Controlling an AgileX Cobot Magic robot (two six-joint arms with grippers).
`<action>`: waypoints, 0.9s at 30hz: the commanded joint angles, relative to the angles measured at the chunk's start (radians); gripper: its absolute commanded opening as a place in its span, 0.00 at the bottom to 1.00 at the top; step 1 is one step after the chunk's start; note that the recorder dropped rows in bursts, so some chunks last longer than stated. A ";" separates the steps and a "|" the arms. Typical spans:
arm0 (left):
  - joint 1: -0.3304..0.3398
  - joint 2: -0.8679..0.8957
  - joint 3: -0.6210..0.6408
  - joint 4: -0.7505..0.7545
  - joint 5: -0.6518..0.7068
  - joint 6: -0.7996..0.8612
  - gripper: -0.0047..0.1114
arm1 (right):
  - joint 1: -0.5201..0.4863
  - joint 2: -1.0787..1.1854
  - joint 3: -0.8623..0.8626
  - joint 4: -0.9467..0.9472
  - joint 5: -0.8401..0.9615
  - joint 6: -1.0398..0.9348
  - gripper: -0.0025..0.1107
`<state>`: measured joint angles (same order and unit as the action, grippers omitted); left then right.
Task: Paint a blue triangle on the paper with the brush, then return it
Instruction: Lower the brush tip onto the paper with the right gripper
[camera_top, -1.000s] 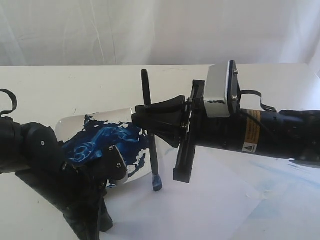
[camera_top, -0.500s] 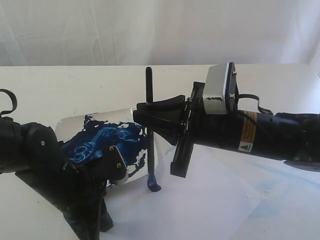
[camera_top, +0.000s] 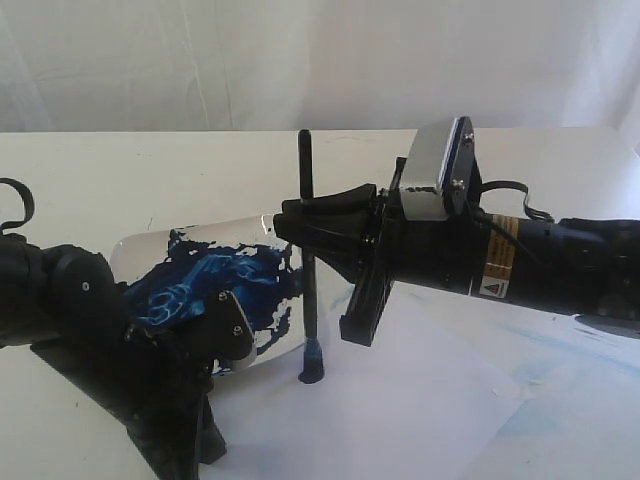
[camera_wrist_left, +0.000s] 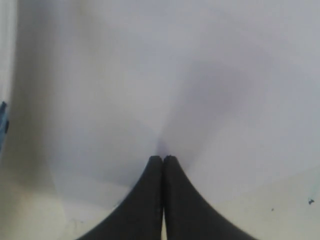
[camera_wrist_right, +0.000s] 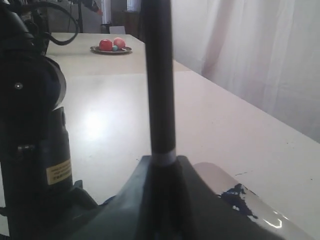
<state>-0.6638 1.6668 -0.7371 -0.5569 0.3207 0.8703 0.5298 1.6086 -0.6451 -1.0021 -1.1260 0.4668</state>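
My right gripper is shut on the brush and holds it upright. The blue-stained tip touches the paper just beside the dish, which is smeared with dark blue paint. In the right wrist view the black handle rises from between the fingers of that gripper, its silver band at their tips. My left gripper is shut on nothing and presses its tips down on the paper in front of the dish; the left wrist view shows it closed. The blue triangle is out of view.
Faint pale-blue smears mark the table beside the paper, under my right arm. A white curtain hangs behind the cream table. Far off, a plate with red balls stands on another table. The left arm stands close beside the brush.
My right gripper has shifted a little to the right with the brush. The brush has gone from slightly tilted to upright, its tip staying down on the paper near the dish. The left arm has not moved.
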 joint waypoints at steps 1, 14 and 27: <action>-0.007 0.016 0.008 -0.003 0.011 0.000 0.04 | -0.003 -0.019 0.003 -0.001 0.049 0.016 0.02; -0.007 0.016 0.008 -0.003 0.011 0.000 0.04 | -0.003 -0.053 0.003 -0.018 0.164 0.035 0.02; -0.007 0.016 0.008 -0.003 0.011 0.000 0.04 | -0.003 -0.093 0.003 -0.025 0.307 0.027 0.02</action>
<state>-0.6638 1.6668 -0.7371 -0.5569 0.3207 0.8703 0.5298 1.5182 -0.6451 -1.0120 -0.8805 0.5062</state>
